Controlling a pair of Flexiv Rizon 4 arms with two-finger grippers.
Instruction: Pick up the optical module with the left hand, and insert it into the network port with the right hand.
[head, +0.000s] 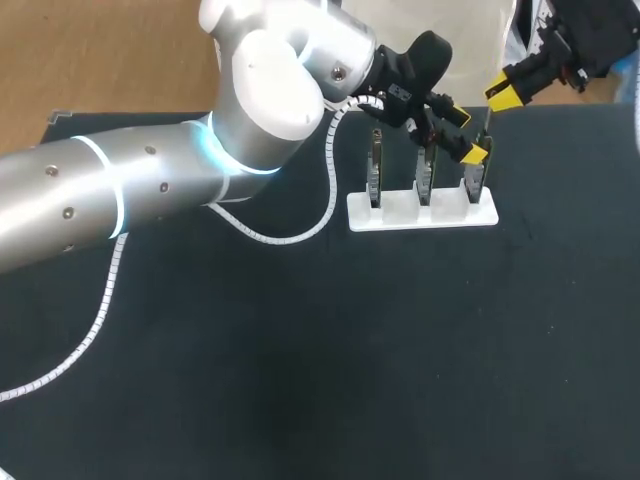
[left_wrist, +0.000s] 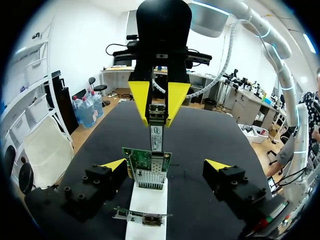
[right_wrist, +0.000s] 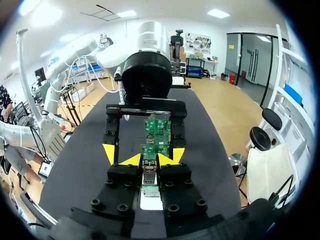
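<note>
— What has the right gripper (right_wrist: 150, 159) got?

— It is clenched on the optical module (left_wrist: 157, 132). Both yellow tips press it from two sides, with very little gap between them. In the left wrist view the module hangs straight down from those fingers. Its lower end meets the top edge of a green network card (left_wrist: 148, 165). How deep it sits in the card, I cannot tell.

— And the left gripper (left_wrist: 166, 165)?

— Released, with its fingers spread wide and holding nothing. The yellow tips stand on either side of that same card, and neither touches it. The two grippers face each other over the card, the right one coming down from above.

— What holds the card?

— A white rack (head: 420, 213), long and low. In the head view three cards stand upright in it in a row. The one being worked on is at the end nearest the right arm. The second card (head: 425, 172) is in the middle slot and the third card (head: 375, 165) is at the far end. Both are untouched.

— The surface?

— A black table (head: 350, 350), with the rack towards its far side. The left arm (head: 100, 190), silver with a glowing ring at the joint, reaches across from the left. A white spiral cable (head: 100, 310) trails from the arm and loops over the table beside the rack.
</note>
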